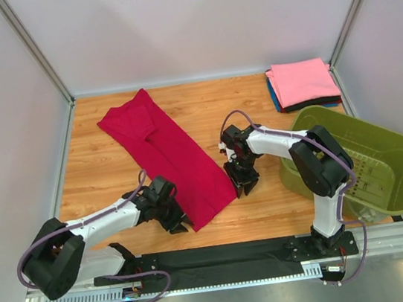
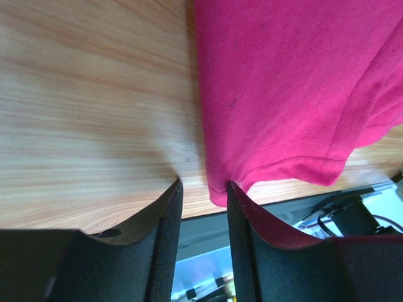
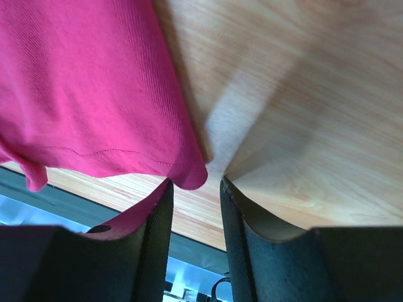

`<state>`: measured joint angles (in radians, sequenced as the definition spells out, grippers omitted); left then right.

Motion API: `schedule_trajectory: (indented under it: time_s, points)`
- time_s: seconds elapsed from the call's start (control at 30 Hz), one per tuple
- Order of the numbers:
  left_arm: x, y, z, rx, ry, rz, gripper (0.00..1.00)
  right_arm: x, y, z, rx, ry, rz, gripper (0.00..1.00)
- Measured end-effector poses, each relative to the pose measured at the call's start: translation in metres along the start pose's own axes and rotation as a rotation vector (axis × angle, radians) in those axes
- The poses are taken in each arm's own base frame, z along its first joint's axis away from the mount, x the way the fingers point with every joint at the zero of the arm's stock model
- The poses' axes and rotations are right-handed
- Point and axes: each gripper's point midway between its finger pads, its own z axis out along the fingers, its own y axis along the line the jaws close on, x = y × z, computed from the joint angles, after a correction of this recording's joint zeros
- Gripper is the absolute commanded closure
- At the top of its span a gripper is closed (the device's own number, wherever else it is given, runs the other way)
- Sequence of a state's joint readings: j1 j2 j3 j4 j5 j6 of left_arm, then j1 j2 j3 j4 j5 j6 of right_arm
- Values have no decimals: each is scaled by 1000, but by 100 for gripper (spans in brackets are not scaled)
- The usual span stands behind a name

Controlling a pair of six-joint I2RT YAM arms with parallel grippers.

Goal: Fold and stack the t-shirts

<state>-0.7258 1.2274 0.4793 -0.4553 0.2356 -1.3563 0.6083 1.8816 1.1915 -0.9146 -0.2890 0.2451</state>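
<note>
**Item 1.** Crimson t-shirt (image 1: pixel 168 152), one, doubled lengthwise into a long strip. It is lying diagonally across the worktop (image 1: pixel 109 186), with the collar end far-left and the hem end near the arms' bases.

**Item 2.** Left claw (image 1: pixel 178 216) is sitting low at the hem's left corner with its fingers apart. The corner tip (image 2: pixel 217 192) is poking into the gap but is not pinched.

**Item 3.** Right claw (image 1: pixel 241 183) is sitting at the hem's right corner, likewise parted. The corner tip (image 3: pixel 192 176) is lying just at its fingertips, with nothing clamped.

**Item 4.** Folded stack (image 1: pixel 303 82), pink on top with blue and black edges showing beneath. It is resting at the far-right corner, just beyond the olive basket (image 1: pixel 395 169).

**Stage, as judged.** Both hem corners are being lined up for a pinch, ahead of a crosswise fold.

**Hazards.**
- Only the very tip of each corner is lying between the fingers. A pinch may catch one layer alone or nothing at all, and the strip could open out on lifting.
- One claw gripping while the other misses would drag the hem askew.
- Fingertips this low may scrape the worktop.
</note>
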Motion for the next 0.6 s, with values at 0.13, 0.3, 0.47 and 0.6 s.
schedule_trajectory:
  time_s: [0.13, 0.3, 0.47, 0.6]
  points:
    - [2, -1, 3, 2, 20, 0, 65, -2, 1, 0, -4, -8, -3, 65]
    - [4, -1, 3, 1, 30, -1, 68, -3, 1, 0, -5, -10, -3, 64]
    - [4, 0, 4, -5, 33, -1, 72, -4, 2, -2, -6, -15, -4, 59]
    - [5, -1, 5, -10, 44, 2, 74, -13, 6, -8, -12, -39, -11, 58]
